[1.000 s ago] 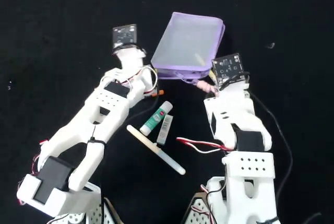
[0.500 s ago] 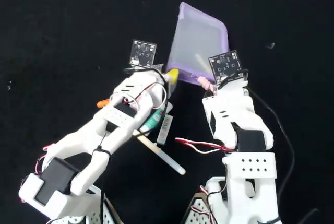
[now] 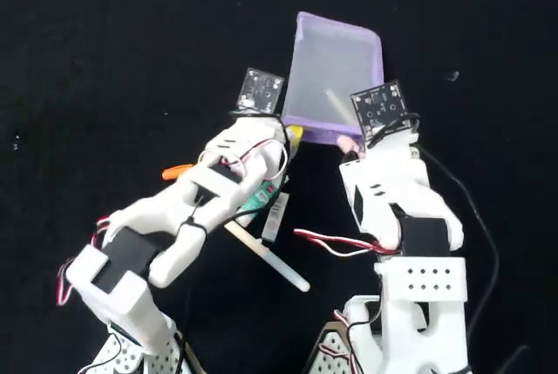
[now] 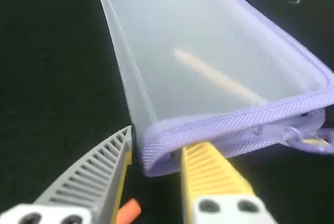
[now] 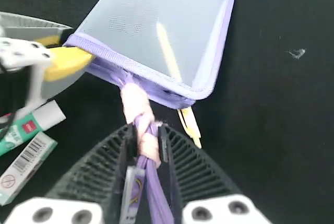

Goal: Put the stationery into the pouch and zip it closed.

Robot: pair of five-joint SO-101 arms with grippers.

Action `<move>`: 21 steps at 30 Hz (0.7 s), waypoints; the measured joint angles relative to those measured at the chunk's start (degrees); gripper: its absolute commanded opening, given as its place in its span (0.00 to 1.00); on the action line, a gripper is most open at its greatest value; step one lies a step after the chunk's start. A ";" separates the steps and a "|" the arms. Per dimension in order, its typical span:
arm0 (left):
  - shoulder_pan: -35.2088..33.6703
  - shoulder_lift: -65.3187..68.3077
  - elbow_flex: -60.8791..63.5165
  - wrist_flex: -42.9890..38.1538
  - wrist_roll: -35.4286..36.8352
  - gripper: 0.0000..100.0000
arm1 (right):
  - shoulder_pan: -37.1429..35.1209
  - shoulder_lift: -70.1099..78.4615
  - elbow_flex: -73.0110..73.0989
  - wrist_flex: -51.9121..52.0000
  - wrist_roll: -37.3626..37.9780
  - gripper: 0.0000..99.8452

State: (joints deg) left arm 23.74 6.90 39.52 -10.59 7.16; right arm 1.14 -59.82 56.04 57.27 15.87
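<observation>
With the left fingers (image 4: 211,174) closing around the pouch (image 4: 209,62) corner and the right fingers (image 5: 102,169) clenched on its zipper cord (image 5: 138,104), a tug now could zip it shut with the pen (image 3: 279,265) left on the counter (image 3: 87,60).

- White box (image 5: 25,164), flat on the table just beside the right gripper (image 5: 145,130), on the side facing the left gripper (image 4: 159,140): a black barcode with digits beneath it, too small to read, and a small red-ringed round sign near one end.
- Green-and-white tube (image 5: 28,125), between that box and the left gripper: a red patch with tiny pale lettering.
- Purple strap (image 5: 134,187), pinched between the right gripper's fingers: pale yellow curly marks, not legible.
</observation>
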 measured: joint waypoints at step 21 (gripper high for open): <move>-0.44 8.88 -3.78 -19.34 -2.29 0.03 | 6.33 0.00 -5.10 4.66 3.69 0.01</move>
State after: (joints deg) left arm 23.30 15.78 35.74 -29.93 4.88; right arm 7.47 -59.82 50.95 61.93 19.56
